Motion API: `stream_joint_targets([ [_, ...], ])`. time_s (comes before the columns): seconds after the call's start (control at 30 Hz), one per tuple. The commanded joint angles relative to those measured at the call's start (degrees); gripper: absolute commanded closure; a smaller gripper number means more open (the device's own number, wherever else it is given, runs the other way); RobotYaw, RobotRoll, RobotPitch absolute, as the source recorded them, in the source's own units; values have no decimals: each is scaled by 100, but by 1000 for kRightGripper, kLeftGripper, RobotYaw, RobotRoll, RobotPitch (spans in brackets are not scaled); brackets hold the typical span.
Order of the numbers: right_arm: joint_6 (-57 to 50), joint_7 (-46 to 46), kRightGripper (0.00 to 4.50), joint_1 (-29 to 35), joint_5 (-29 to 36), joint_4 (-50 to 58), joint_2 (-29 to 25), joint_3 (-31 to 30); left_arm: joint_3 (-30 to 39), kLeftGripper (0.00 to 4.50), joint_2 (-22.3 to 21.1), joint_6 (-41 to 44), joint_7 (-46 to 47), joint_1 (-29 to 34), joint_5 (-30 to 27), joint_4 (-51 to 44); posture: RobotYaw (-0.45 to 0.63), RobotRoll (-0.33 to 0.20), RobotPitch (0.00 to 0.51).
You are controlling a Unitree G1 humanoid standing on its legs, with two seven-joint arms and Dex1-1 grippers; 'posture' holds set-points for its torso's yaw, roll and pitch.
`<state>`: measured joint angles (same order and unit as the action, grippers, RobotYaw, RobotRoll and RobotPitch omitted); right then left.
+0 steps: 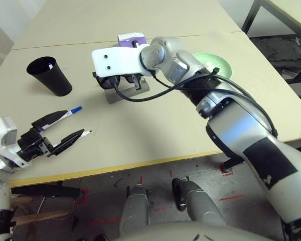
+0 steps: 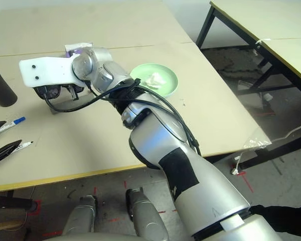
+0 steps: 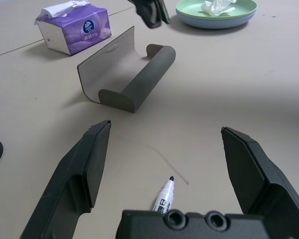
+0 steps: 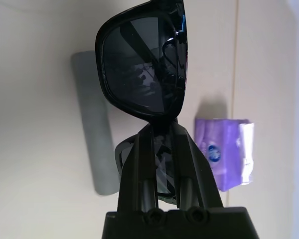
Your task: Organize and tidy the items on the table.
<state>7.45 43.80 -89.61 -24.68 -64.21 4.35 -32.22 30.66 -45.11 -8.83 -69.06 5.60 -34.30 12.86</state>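
My right gripper [image 4: 162, 137] is shut on the black sunglasses [image 4: 144, 64] and holds them just above the open grey glasses case [image 1: 128, 94]. Near the table's front edge my left gripper [image 1: 72, 123] is open and low over the table [image 1: 155, 130], with the black-tipped white marker [image 3: 164, 196] lying between its fingers. A blue-capped marker [image 1: 70, 111] lies beside its upper finger. The black cup [image 1: 49, 75] stands upright at the back left. The purple tissue box [image 1: 132, 39] sits behind the case. The crumpled tissue [image 2: 154, 79] lies in the light-green plate [image 2: 140, 75], which is stacked on the light-blue one [image 3: 199, 22].
My right forearm [image 1: 231, 115] reaches across the table's right half. A second table [image 2: 271, 30] with black legs stands to the right. Bare tabletop lies between the case and the front edge [image 1: 140, 163].
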Motion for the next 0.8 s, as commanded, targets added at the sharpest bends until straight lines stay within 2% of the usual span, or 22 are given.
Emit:
stream_joint_targets([
  [0.03, 177, -337, 4351, -129, -84, -250, 133, 101, 137, 0, 43, 45, 42, 131, -32, -83, 46, 0, 155],
  [0.3, 383, -826, 4351, -26, -221, -580, 259, 37, 286, 0, 136, 95, 217, 262, -105, -246, 55, 0, 155],
  [0.8, 420, -807, 4351, 229, -407, -686, 337, 15, 434, 0, 166, 118, 299, 335, -191, -326, 63, 0, 167],
])
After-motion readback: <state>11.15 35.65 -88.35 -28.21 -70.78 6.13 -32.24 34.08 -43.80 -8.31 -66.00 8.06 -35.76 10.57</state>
